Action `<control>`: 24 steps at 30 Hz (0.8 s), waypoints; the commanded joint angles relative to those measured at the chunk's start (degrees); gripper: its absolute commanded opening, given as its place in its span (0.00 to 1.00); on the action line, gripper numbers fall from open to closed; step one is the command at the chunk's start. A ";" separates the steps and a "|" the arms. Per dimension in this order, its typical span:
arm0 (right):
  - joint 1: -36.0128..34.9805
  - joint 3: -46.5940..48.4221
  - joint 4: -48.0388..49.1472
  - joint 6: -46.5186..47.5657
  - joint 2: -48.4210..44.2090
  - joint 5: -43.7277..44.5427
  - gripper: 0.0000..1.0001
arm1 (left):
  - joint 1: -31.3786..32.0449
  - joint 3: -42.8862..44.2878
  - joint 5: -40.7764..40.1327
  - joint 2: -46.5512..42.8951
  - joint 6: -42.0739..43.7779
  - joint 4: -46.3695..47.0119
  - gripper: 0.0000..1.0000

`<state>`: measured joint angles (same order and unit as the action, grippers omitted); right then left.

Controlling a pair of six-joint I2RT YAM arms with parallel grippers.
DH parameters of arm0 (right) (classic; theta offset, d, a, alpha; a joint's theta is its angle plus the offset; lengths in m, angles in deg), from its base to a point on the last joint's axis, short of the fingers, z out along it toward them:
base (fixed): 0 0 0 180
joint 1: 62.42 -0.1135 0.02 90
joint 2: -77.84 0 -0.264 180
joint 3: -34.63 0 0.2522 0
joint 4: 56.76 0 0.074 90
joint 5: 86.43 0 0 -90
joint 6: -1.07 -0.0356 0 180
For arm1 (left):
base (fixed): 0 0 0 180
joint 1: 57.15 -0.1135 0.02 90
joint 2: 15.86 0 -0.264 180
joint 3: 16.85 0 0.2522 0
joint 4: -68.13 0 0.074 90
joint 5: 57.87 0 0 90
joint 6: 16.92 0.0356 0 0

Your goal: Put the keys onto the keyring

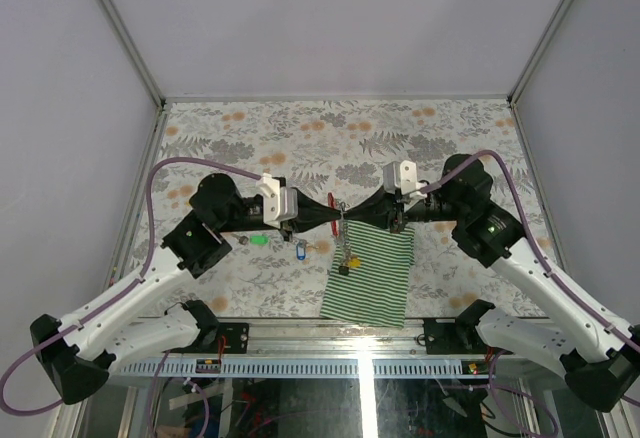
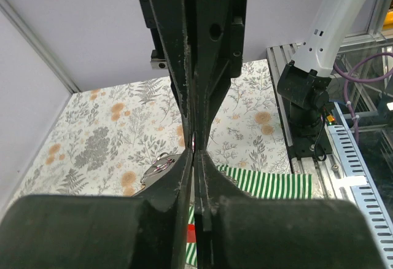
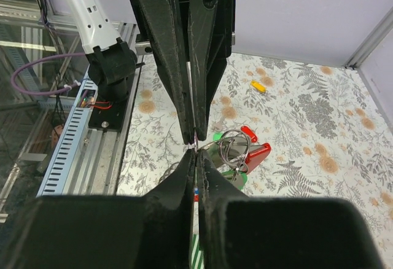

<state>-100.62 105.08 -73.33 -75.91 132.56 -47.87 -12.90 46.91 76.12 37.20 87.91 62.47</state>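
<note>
We find the left end effector and right end effector fully closed, tip to tip above the worktop middle. The keyring dangles there over the striped cloth at the near edge. A green-tagged key and blue-tagged key lie toward the left edge.

Plain pale walls rose behind and to either side of the left pincer, joined at grey metal corner posts. Beneath it spread a table covered in a print of grey ferns and orange blossoms, evenly lit.
</note>
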 commanded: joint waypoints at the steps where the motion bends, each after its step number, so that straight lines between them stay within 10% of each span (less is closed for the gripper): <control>1: -0.39 -3.09 8.06 1.08 -2.30 3.18 0.00 | 0.36 1.07 -3.04 -1.34 -3.08 3.51 0.10; 9: -0.39 -9.53 6.39 17.52 -8.78 9.61 0.00 | 0.31 -2.29 -18.10 -7.32 -16.50 -0.84 0.49; 24: -0.34 -16.81 6.49 39.62 -18.11 15.71 0.00 | 0.23 -3.70 -41.28 -4.13 -40.91 -19.72 0.51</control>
<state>-100.68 88.53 -72.39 -42.93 116.51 -34.65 -12.88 43.56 40.25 29.96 54.79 48.66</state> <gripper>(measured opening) 0.010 0.510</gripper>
